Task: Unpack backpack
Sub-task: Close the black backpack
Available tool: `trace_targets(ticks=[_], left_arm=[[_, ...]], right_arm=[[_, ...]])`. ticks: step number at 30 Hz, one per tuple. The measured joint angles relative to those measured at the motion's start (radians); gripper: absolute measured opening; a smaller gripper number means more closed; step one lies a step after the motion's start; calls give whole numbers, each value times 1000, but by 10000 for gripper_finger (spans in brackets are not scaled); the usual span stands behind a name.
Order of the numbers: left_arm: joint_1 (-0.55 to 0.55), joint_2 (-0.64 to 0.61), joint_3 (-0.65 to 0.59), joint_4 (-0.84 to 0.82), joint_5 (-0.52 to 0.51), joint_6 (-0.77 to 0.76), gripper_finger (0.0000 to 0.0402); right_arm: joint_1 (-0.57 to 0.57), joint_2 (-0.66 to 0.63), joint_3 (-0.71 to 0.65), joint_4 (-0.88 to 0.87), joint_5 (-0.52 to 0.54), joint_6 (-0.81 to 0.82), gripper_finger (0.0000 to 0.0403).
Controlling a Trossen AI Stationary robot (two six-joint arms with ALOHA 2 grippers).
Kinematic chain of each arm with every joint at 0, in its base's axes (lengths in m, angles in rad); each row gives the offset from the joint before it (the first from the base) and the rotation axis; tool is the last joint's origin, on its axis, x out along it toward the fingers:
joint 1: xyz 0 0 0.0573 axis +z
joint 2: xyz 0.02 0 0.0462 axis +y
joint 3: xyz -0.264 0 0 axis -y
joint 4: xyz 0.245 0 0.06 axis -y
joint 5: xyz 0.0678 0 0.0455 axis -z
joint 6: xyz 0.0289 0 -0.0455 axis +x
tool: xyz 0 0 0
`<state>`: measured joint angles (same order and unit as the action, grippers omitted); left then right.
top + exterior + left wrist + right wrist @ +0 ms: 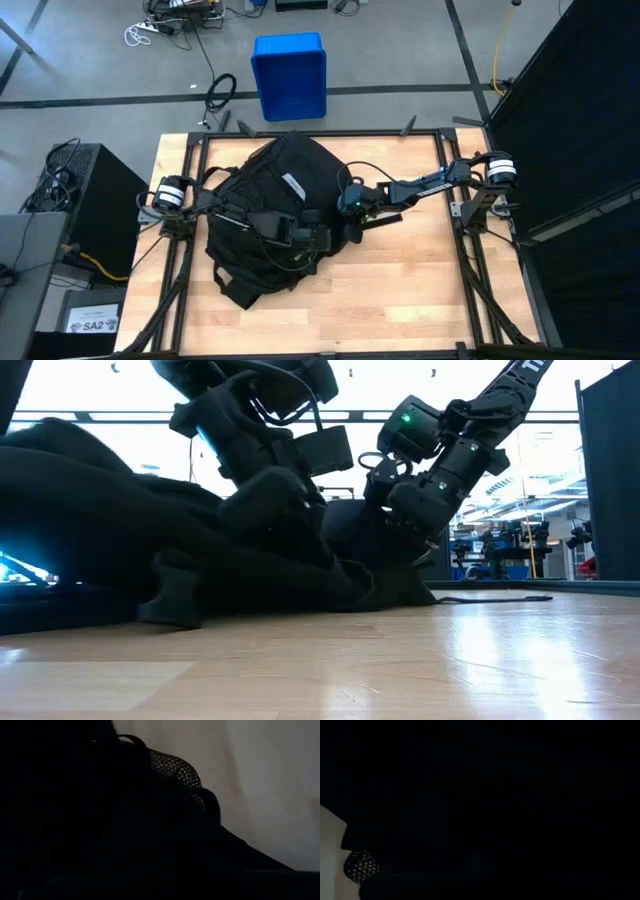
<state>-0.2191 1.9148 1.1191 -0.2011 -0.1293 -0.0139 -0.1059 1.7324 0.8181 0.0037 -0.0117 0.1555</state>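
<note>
the left gripper (322, 240) is closed and pressed into the black fabric of the backpack (270, 175); what it grips cannot be told. the right gripper (350, 203) is closed against the backpack's right edge. the backpack is laid on the wooden table (420, 290), left of centre, with a blue bin (289, 75) seen beyond on the floor.

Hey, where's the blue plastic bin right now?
In the high view the blue plastic bin sits on the grey floor just beyond the wooden table's far edge, behind the large black fabric backpack, near a coiled cable.
</note>
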Motion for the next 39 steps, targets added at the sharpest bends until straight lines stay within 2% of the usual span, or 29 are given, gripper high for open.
trace_targets(ticks=[6, 11, 15, 20, 27, 34, 39], left_arm=[[-8, 4, 36, -27, 34, 3, 0], [-6, 9, 89, -49, -22, 16, 8], [4, 10, 127, -87, -7, 44, 39], [1, 10, 186, -119, 44, 60, 104], [5, 12, 195, -151, 18, 33, 177], [48, 71, 200, -189, -12, -16, 193], [75, 90, 201, -165, 100, -16, 193]], right_arm=[[10, 0, -2, 19, -11, -2, 0], [20, 0, -3, 19, 7, -4, 0], [31, 0, -3, 22, 19, -18, 0], [30, 0, -3, 21, 24, -18, 0], [29, 0, -3, 23, 22, -18, 0], [31, 1, -4, 46, 25, -18, 0], [35, 1, -4, 44, 30, -18, 0]])
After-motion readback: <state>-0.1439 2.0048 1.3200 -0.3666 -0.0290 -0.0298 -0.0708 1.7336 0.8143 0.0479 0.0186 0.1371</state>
